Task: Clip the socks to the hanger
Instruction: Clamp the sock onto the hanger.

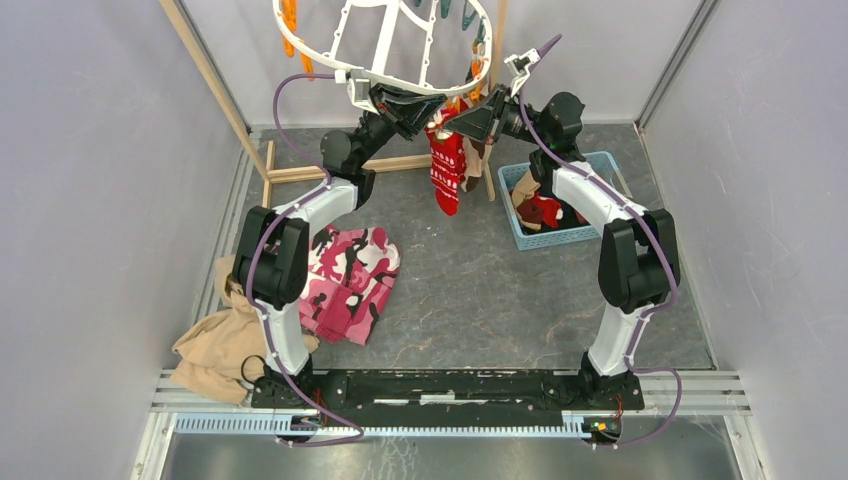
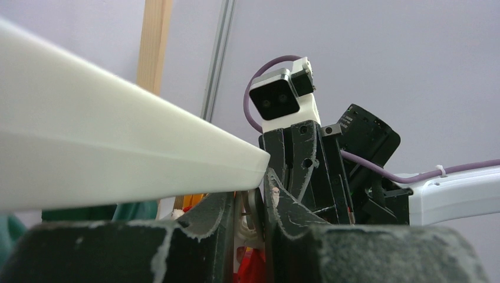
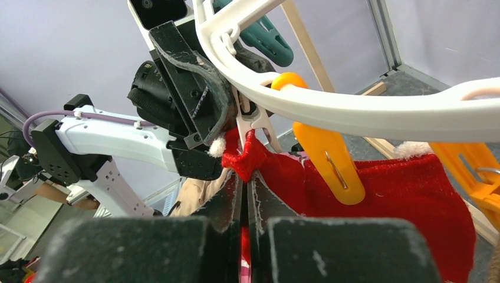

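Light even, diffuse, moderately bright; shadows faint, soft. Top view sharp. Left wrist view: hanger (image 2: 106,147) rim, left of frame, blurred; lower edge defocused.
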